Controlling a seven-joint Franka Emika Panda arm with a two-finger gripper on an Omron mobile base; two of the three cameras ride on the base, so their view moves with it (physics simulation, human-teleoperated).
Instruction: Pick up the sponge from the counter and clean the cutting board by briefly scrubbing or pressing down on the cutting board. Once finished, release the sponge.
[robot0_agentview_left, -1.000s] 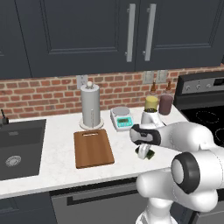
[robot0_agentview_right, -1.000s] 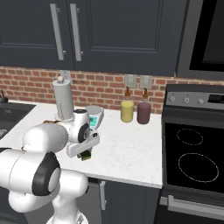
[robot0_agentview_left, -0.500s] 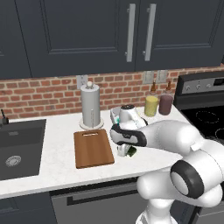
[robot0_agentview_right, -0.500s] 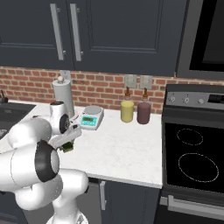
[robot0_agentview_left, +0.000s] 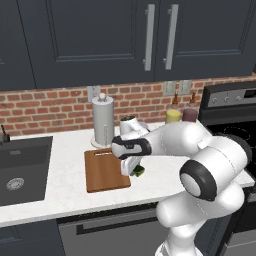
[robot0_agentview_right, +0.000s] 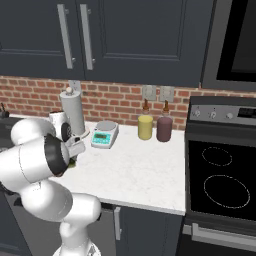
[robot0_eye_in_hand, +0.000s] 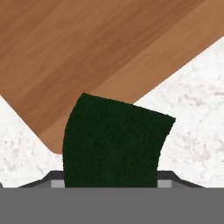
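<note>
Gripper (robot0_agentview_left: 136, 171) is clamped on the dark green sponge (robot0_eye_in_hand: 113, 142), which we find held above the near right corner of the cutting board (robot0_agentview_left: 104, 171), over its edge with the white counter (robot0_agentview_left: 65, 195). Board surface lies left and rearward of the sponge; we judge the scrub needs a short shift that way, then descent

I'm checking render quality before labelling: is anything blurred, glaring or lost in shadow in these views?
Left base view: sharp and evenly lit, no visible shadow under the gripper on the cutting board. Right base view: no glare on the counter. Hand view: the sponge reads almost black, its texture barely visible.
</note>
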